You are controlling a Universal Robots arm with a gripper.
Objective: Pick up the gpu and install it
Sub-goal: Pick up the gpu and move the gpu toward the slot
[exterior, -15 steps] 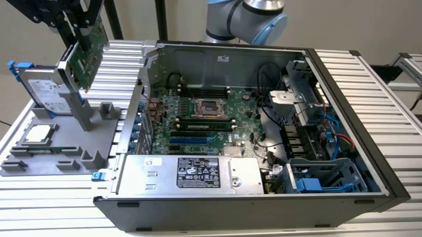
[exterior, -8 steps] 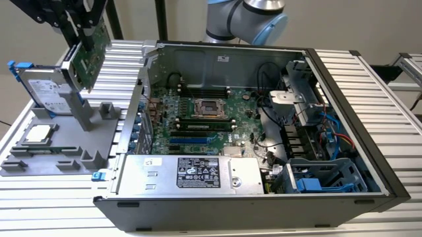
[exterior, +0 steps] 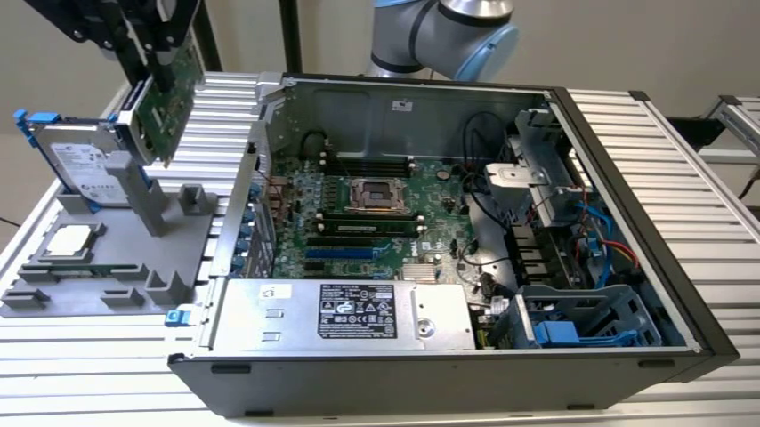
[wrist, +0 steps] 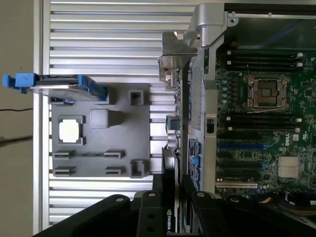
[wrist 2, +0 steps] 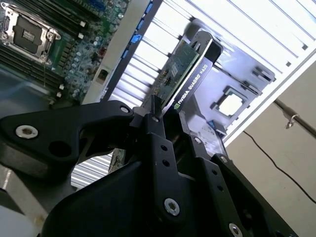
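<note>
1. We see a ribbed silver aluminium table (exterior: 665, 151) that carries everything, with a plain beige wall (exterior: 594, 44) behind it.
2. On the table lies one open dark grey computer case (exterior: 392, 391), on its side, and its green motherboard (exterior: 356, 222) faces up.
3. Towards the exterior view's left of the case sits one flat grey plastic fixture tray (exterior: 84, 294), also on the table.
4. In the tray we count one silver hard drive with blue rails (exterior: 84, 165), standing on edge, and one small square silver CPU chip (exterior: 69, 242), lying flat in its recess.
5. One grey and light blue robot arm (exterior: 446, 31) shows behind the case.
6. We count one thin green gpu card with a black cooler and a silver end bracket (exterior: 160, 98). It hangs nearly upright, a little tilted, in the air above the tray, between the hard drive and the case's side wall and outside the case.
7. The black gripper (exterior: 155, 62) has its two fingers (wrist 2: 153, 118) drawn in narrow and clamped on the gpu's (wrist 2: 190, 69) upper edge, one on each face, as both wrist views show.
8. In the first wrist view the gpu (wrist: 175, 54) is edge-on, running up from the gripper (wrist: 170, 185) just beside the case wall.
</note>
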